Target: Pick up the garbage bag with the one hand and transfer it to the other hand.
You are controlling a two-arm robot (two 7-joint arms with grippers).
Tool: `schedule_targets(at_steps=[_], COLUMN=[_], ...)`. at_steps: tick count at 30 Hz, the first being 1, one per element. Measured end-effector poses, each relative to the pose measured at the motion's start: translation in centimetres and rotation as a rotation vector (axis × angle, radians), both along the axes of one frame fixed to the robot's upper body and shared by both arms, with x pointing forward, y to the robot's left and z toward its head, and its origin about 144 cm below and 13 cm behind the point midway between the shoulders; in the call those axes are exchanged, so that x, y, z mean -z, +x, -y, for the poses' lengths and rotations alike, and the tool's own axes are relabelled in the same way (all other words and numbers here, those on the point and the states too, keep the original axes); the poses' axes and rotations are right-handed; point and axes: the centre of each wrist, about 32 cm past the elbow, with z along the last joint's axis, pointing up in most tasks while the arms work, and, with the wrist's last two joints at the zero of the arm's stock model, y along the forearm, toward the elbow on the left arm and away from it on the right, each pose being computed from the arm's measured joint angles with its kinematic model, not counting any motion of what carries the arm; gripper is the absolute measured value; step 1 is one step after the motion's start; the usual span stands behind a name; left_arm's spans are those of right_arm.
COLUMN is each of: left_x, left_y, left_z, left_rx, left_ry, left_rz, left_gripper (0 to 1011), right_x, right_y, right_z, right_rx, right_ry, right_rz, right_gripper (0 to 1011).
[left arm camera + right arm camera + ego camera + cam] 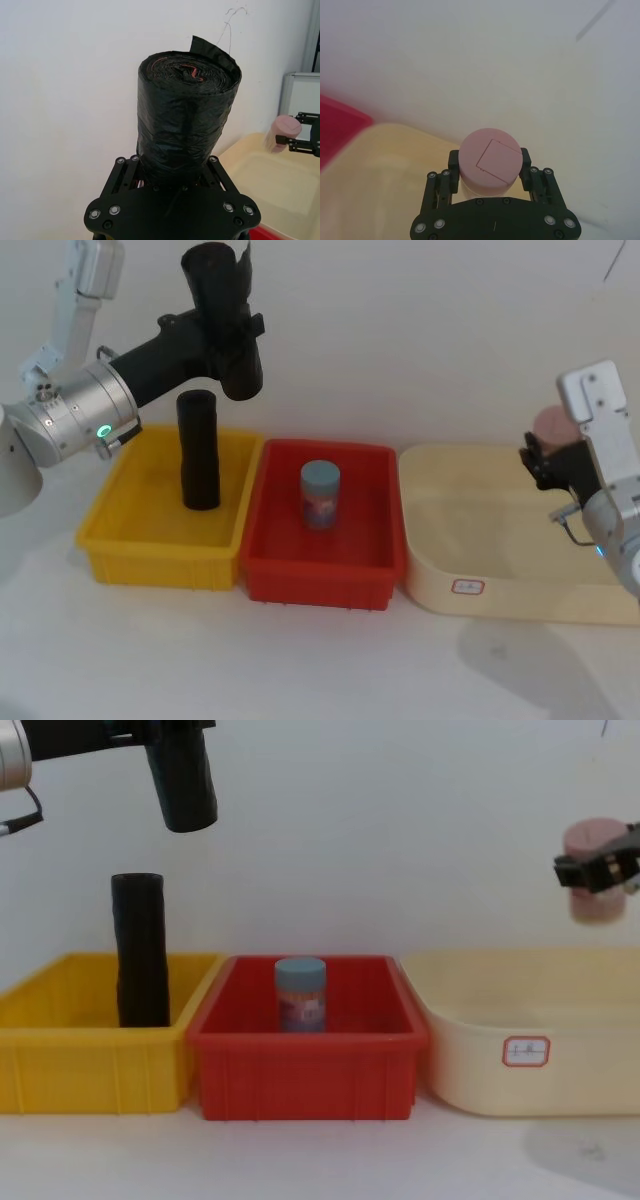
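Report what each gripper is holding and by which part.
Left gripper: the garbage bag, clamped across its sides near mid-length. Right gripper: a pink-lidded jar, clamped across its sides just under the lid.

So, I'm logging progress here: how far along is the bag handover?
Done: pickup; the garbage bag hangs in the air, clear of the yellow crate. In hand: the left end effector is shut on it. Left: the transfer; the right end effector, over the cream tub, holds a pink-lidded jar.
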Motion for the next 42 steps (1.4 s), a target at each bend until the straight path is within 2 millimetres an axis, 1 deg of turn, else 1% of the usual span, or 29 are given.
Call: schedule_targets(at_steps=[6,10,11,17,19,21,23,24,25,26,27,28,30,42], left_x=[0.7,1.1,1.3,1.7,1.9,1.9,2.0,2.1,2.2,2.2,2.2,2.3,2.3,2.5], left_y=[0.7,1.2,1.3,2.2,2.4,2.6,2.8,2.8,3.0,3.0,3.1,3.2,3.2,3.6], left_z=[-0.1,-0.1,-0.1,0.0,0.1,0.1,0.1,0.1,0.1,0.1,0.2,0.2,0.2,0.2], left_rx=[0.019,0.028,0.032,0.044,0.046,0.048,0.050,0.051,0.053,0.053,0.054,0.055,0.055,0.058], left_ry=[-0.012,-0.004,0.002,0.035,0.044,0.051,0.061,0.065,0.073,0.073,0.077,0.079,0.083,0.100], left_rz=[-0.026,-0.057,-0.074,-0.141,-0.157,-0.169,-0.185,-0.190,-0.204,-0.204,-0.210,-0.214,-0.220,-0.249], left_gripper=[402,402,402,402,402,402,402,402,402,402,402,402,402,402], right_x=[1.4,2.6,2.6,4.2,4.5,4.7,5.2,5.2,5.3,5.4,5.6,5.6,5.8,6.3], right_y=[0.7,1.5,1.5,2.8,3.1,3.2,3.5,3.5,3.6,3.7,3.8,3.8,4.0,4.3], right_z=[0.7,1.3,1.3,2.4,2.6,2.7,3.0,3.0,3.0,3.1,3.2,3.2,3.3,3.6], right_rx=[0.104,0.178,0.178,0.257,0.270,0.280,0.298,0.298,0.304,0.308,0.314,0.316,0.324,0.342], right_ry=[-0.016,-0.026,-0.026,-0.029,-0.029,-0.029,-0.030,-0.030,-0.030,-0.030,-0.030,-0.030,-0.030,-0.030], right_rz=[-0.029,-0.065,-0.065,-0.115,-0.123,-0.130,-0.143,-0.143,-0.147,-0.149,-0.154,-0.156,-0.161,-0.172], right_gripper=[666,666,666,667,685,764,818,818,870,891,941,941,998,1000])
